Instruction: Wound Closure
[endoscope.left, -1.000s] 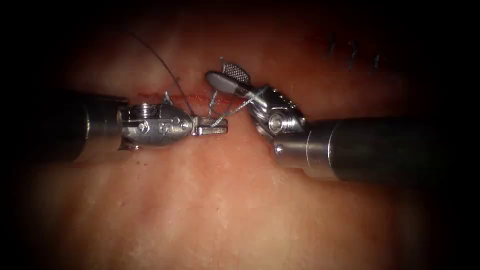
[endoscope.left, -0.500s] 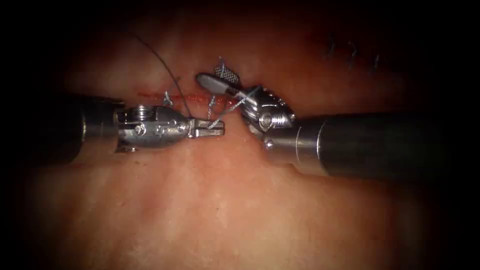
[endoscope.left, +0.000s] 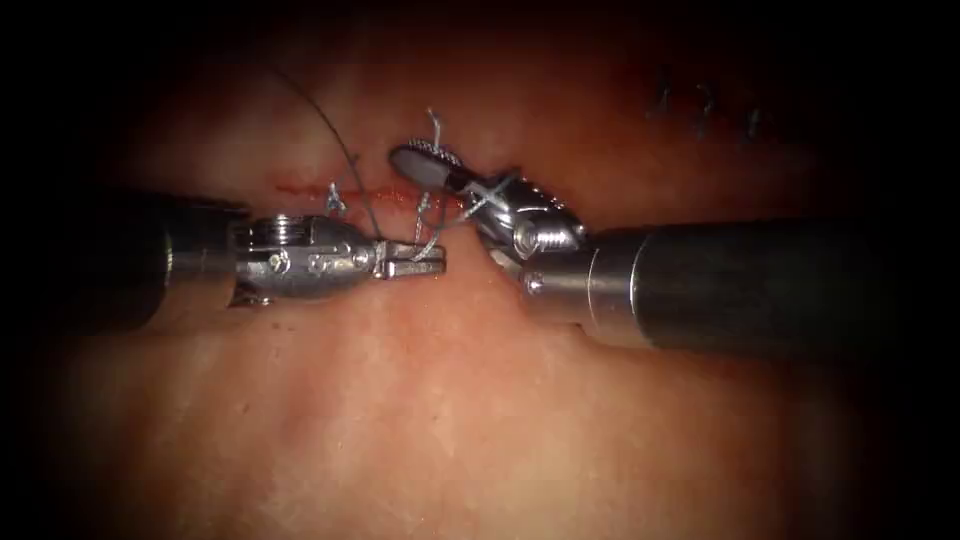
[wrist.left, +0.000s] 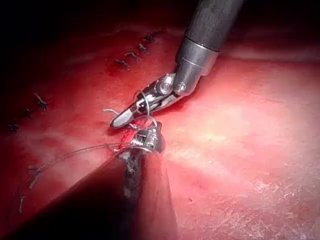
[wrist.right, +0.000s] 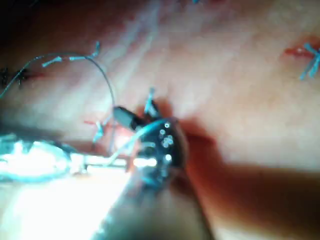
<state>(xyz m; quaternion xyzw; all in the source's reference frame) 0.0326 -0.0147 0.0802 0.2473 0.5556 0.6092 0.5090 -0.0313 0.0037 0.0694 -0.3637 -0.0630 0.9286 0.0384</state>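
The cut is a thin red line across the tissue. My left tool lies just below it, jaws shut on the pale thread. From there the thread runs up and right and is looped around my right tool's jaws near their hinge. My right tool reaches over the cut with its jaws still parted around a short thread tail that sticks up. In the left wrist view the loop circles the right tool just above my left tool.
A dark strand runs from the cut up to the left. A short thread end stands at the cut's left part. Several finished stitches sit at the upper right, and more stitches lie behind the right tool.
My right tool's jaws stood open beside the short tail and have now narrowed around it. Both tools have drifted slightly left. The left tool keeps its hold on the thread.
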